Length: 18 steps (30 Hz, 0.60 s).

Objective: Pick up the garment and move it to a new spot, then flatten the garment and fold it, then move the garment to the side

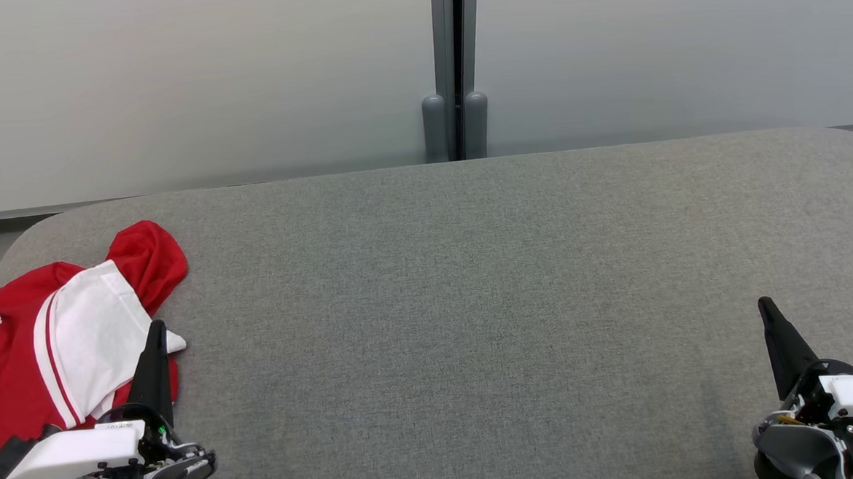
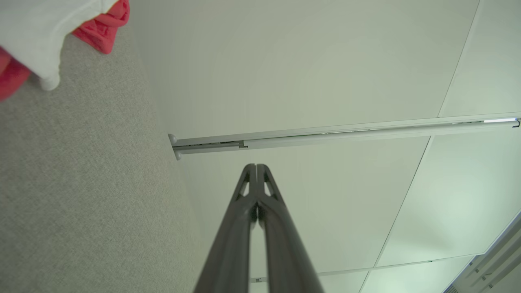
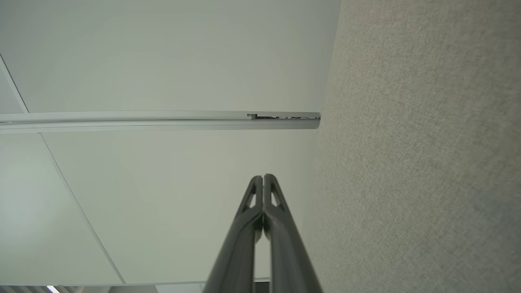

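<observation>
Grippers, two. Left gripper [image 1: 157, 328]: lower left of your head view, both long dark fingers pressed together with nothing between them. It stands just beside the garment's near right edge. Your left wrist view shows the cloth off to one side of the fingers, not in them. Right gripper [image 1: 765, 303]: lower right, fingers likewise together and empty, well apart from the cloth.

Garment [image 1: 52, 339], one: red with a white panel and striping. It lies rumpled in a heap at the left end of the grey fabric surface [image 1: 474, 303], running past the picture's left edge. Not flat, not folded.

Surface, one: a wide run of grey lies between your two grippers.

Behind it: pale wall panels [image 1: 170, 85], two, joined by one dark post [image 1: 454, 63] with two rounded grey caps [image 1: 434, 126] at its foot.

Step in hand, by my judgement: the first, picking up, not yet begun. Your next move calls for the left fingers to part, tip down onto a raised fold and close on it. The grey middle looks the likely new spot. Bring the right gripper across if one grip leaves cloth trailing.
</observation>
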Available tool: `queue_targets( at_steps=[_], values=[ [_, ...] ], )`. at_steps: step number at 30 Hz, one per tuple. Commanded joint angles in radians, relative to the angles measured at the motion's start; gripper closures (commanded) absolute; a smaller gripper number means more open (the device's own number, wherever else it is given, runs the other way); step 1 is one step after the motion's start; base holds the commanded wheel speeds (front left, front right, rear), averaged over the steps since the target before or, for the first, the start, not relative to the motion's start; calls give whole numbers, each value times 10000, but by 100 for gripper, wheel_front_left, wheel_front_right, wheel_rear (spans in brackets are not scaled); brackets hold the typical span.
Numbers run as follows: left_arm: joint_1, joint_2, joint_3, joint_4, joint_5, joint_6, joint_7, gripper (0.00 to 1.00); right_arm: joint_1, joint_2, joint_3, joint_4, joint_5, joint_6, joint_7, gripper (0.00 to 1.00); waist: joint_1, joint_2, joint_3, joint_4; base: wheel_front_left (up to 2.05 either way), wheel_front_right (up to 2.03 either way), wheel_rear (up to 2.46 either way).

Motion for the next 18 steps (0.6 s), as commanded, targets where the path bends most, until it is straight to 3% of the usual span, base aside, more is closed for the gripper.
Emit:
queue_targets(
  at_steps=[1, 8, 9, 18],
  values=[
    [-113, 29, 29, 1, -6, -36, 23, 100, -45, -45, 0, 20, -34, 5, 16, 100, 0, -1, 0, 0, 0, 0, 0],
    [-113, 29, 29, 1, -6, -36, 23, 100, -45, -45, 0, 20, -34, 5, 16, 100, 0, -1, 0, 0, 0, 0, 0],
    [12, -4, -4, 26, 1, 0, -3, 0, 15, 8, 1, 23, 1, 0, 0, 0, 0, -1, 0, 0, 0, 0, 0],
    [207, -65, -185, -10, 163, 33, -304, 0, 210, 80, 264, -114, -193, -1, -278, 0, 0, -1, -2, 15, 0, 0, 0]
  ],
)
